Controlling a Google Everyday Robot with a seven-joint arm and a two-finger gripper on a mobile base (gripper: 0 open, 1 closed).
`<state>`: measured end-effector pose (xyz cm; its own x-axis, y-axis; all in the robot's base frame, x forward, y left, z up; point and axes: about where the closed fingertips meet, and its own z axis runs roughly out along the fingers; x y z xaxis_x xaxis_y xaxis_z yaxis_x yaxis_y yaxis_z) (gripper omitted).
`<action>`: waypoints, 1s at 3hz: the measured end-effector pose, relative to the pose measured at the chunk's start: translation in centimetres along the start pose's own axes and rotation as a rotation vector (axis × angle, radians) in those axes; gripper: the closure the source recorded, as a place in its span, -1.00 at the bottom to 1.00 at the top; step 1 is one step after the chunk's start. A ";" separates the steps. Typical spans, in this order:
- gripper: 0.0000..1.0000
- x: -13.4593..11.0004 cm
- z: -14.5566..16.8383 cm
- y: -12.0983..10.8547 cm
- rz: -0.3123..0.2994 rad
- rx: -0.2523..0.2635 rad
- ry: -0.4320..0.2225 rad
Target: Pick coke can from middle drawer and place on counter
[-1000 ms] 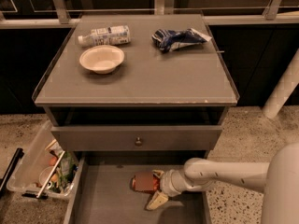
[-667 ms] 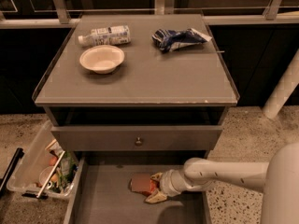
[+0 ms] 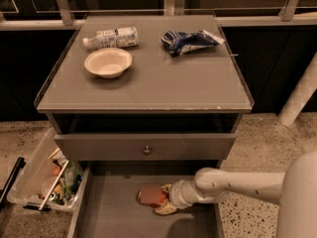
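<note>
The coke can, red and lying on its side, rests on the floor of the open middle drawer at the bottom of the cabinet. My gripper reaches in from the right on a white arm and is at the can's right end, low in the drawer. The counter is the grey cabinet top above.
On the counter lie a white-labelled plastic bottle, a white bowl and a blue snack bag. A shut drawer front with a round knob is above the open drawer. A plastic bin of clutter sits on the floor at the left. A white post stands at the right.
My gripper has been closing at the can's right end. The can has not visibly moved.
</note>
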<state>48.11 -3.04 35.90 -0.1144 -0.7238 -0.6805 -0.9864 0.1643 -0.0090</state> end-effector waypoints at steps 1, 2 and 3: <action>1.00 -0.2 -0.1 0.1 -0.017 -0.009 0.011; 1.00 -0.8 -1.5 0.3 -0.052 0.005 0.021; 1.00 -1.9 -4.8 0.7 -0.103 0.044 0.007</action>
<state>47.10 -4.72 40.71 -0.0132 -0.7431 -0.6690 -0.9868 0.1175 -0.1111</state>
